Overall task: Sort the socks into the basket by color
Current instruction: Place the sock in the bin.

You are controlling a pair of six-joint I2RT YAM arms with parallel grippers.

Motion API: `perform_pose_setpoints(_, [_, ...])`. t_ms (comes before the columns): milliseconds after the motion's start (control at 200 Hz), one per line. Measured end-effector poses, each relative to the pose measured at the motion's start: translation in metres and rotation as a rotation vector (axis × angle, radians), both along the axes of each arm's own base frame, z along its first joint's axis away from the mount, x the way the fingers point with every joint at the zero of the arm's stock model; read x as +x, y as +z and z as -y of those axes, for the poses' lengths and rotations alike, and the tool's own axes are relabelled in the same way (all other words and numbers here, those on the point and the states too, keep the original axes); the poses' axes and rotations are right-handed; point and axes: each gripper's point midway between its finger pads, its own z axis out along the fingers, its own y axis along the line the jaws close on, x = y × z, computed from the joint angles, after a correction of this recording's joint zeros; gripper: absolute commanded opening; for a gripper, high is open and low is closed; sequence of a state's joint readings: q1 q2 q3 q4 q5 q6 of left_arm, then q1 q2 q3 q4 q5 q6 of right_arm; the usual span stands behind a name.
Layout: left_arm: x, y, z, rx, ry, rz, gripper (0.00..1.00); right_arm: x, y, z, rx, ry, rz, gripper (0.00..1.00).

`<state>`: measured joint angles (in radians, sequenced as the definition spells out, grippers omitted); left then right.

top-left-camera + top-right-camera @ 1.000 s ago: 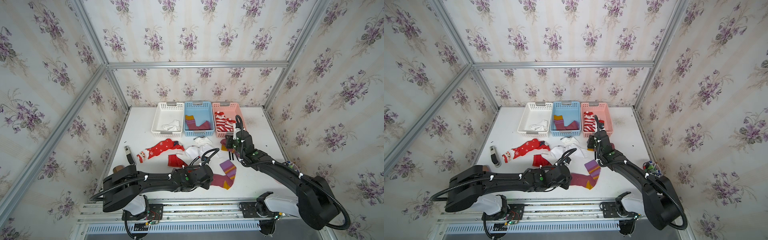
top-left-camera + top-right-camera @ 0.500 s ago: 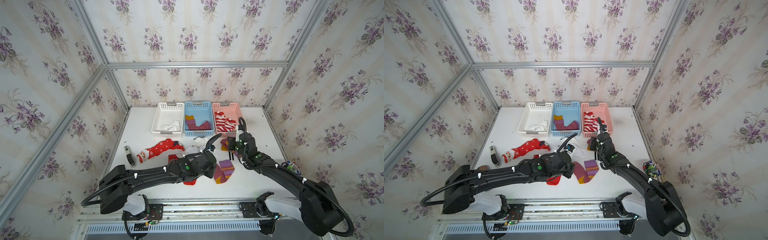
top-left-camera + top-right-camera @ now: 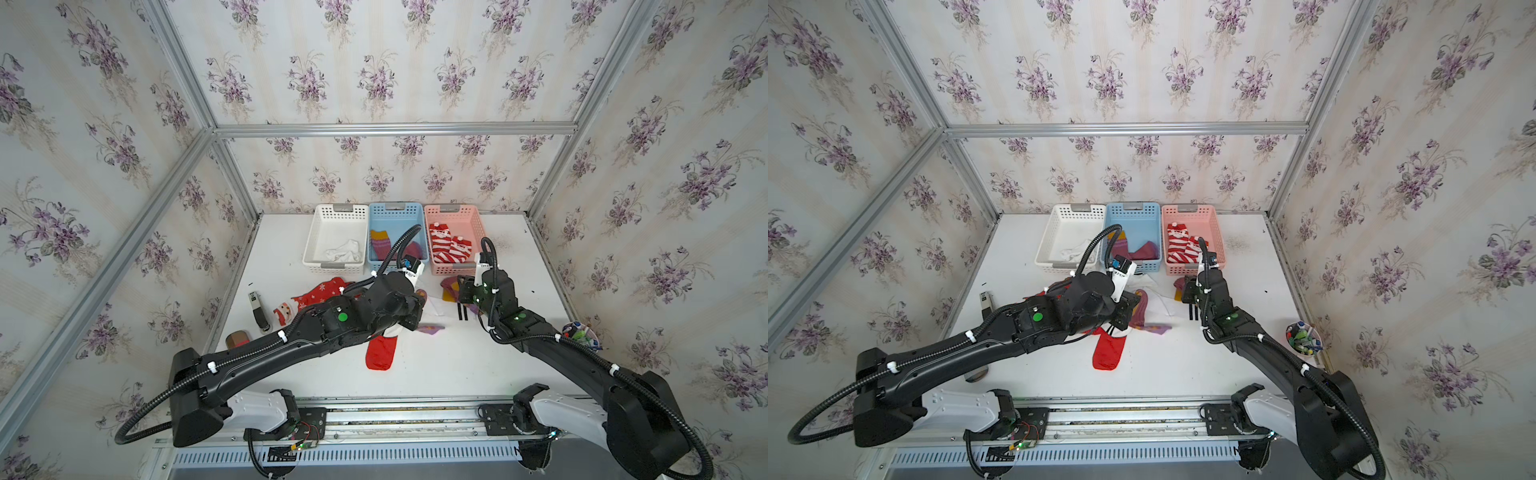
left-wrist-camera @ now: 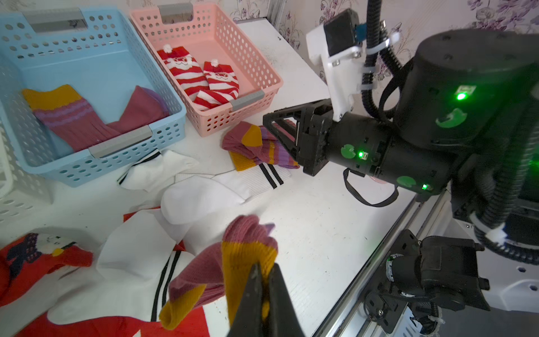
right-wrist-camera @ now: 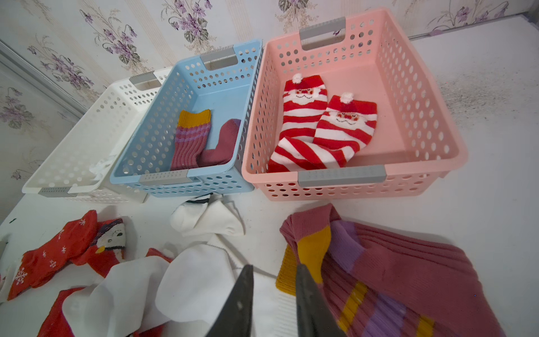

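Note:
My left gripper [image 4: 264, 271] is shut on the mustard toe of a maroon sock [image 4: 248, 242], which hangs lifted above the sock pile near the table's middle [image 3: 1142, 311]. My right gripper [image 5: 274, 271] is part open and held well above a white black-striped sock [image 5: 204, 280], right beside a second maroon sock [image 5: 393, 262]. The white basket [image 3: 332, 216] holds a white sock. Maroon socks lie in the blue basket [image 3: 395, 208], and red-white Santa socks in the pink basket [image 3: 453, 210]. Red socks [image 3: 380, 353] and a Santa sock [image 3: 320, 293] lie on the table.
A black stapler-like object [image 3: 259, 309] and a brown object [image 3: 237, 338] lie near the table's left edge. A cup of pens [image 3: 579, 334] stands at the right edge. The two arms are close together over the sock pile.
My left gripper has lifted the maroon sock off the table and carried it back toward the baskets, uncovering a red sock at the front. The right gripper has barely moved.

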<state>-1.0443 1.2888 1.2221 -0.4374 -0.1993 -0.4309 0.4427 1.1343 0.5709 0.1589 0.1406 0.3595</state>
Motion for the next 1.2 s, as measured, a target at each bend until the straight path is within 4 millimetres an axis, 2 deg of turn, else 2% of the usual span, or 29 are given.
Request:
perform_pose_setpoints(220, [0.010,0.031,-0.016,-0.025,0.026,0.053,0.04,0.000,0.001,0.000,0.002,0.002,0.002,0.27])
perform_pose_setpoints(365, [0.025,0.054,-0.027,-0.045,0.063,0.090,0.04,-0.001,-0.001,0.000,0.001,0.003,-0.002,0.27])
perform_pose_setpoints(565, [0.047,0.087,-0.031,-0.087,0.075,0.137,0.03,-0.001,-0.002,0.000,0.001,0.006,-0.004,0.27])
perform_pose_setpoints(789, [0.076,0.107,-0.028,-0.098,0.094,0.176,0.03,-0.003,-0.002,-0.003,0.010,0.021,-0.005,0.27])
perform_pose_setpoints(984, [0.119,0.114,-0.029,-0.081,0.144,0.220,0.03,-0.004,-0.001,-0.008,0.032,0.042,-0.006,0.27])
perform_pose_setpoints(1084, [0.148,0.109,-0.035,-0.058,0.183,0.229,0.03,-0.004,0.000,-0.010,0.047,0.050,-0.002,0.27])
perform_pose_setpoints(1204, [0.185,0.111,-0.042,-0.077,0.220,0.245,0.03,-0.007,0.001,-0.011,0.066,0.057,-0.001,0.27])
